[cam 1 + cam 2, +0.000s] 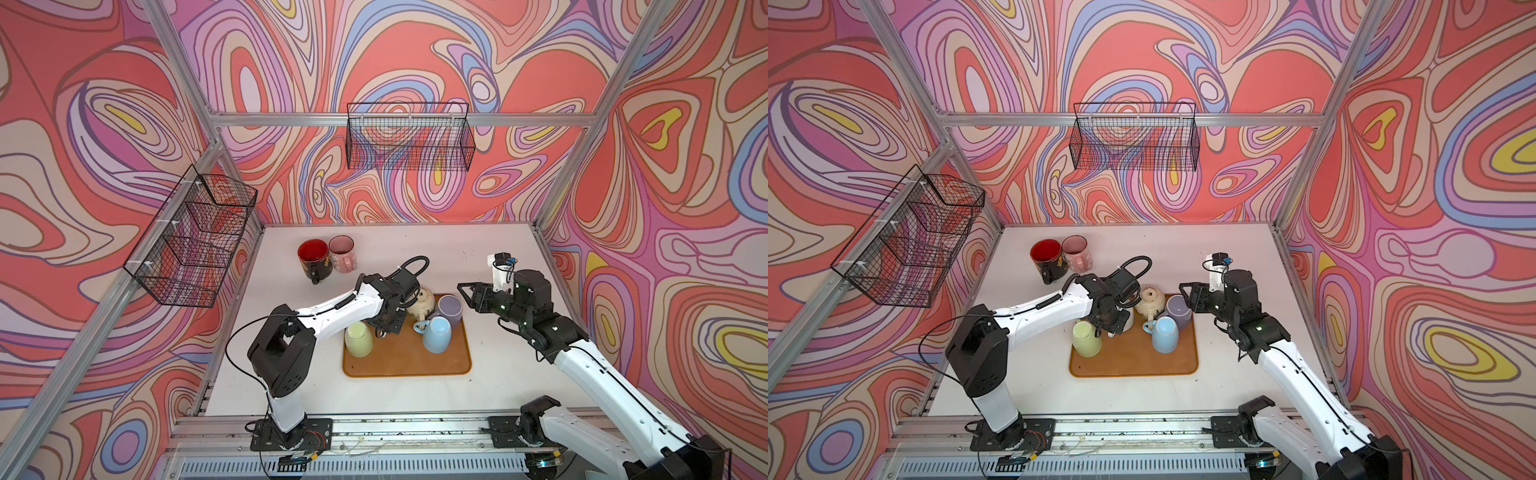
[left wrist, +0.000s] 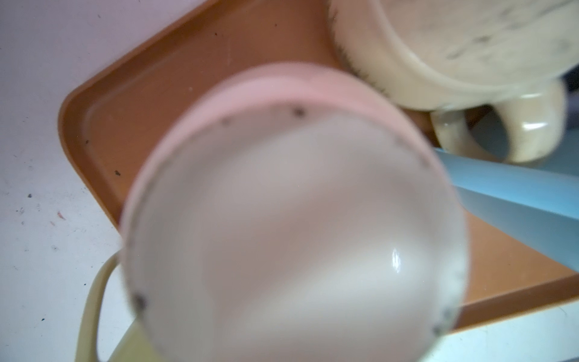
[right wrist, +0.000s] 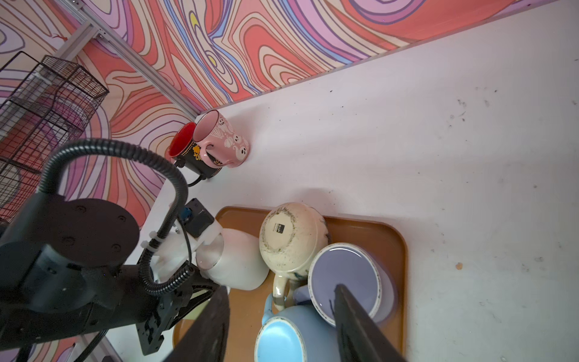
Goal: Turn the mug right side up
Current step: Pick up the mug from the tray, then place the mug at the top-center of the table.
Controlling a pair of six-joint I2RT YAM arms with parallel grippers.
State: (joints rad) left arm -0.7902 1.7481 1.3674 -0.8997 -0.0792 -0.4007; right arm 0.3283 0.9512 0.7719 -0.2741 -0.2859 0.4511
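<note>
- The pale pink mug [image 2: 291,225] sits bottom up at the far left corner of the tray [image 1: 407,365]. Its round base faces the left wrist camera almost squarely, so its long axis runs roughly in line with that wrist.
- The left pincer [image 1: 382,330] is right at this mug, reaching down onto it from above. The mug and the arm hide its fingers, so it cannot be told whether they are closed on the mug or its handle.
- The right pincer [image 1: 463,295] stands part open and empty at the tray's right side, next to the purple mug [image 1: 451,309]. The cream mug [image 3: 291,238] lies between it and the pink mug, so the left arm is plainly the nearer one.
- The cream mug is just beside the pink one, and the green mug [image 1: 359,338] is close on its near side. Any roll to bring the mouth up probably needs a lift clear of these neighbours first.
</note>
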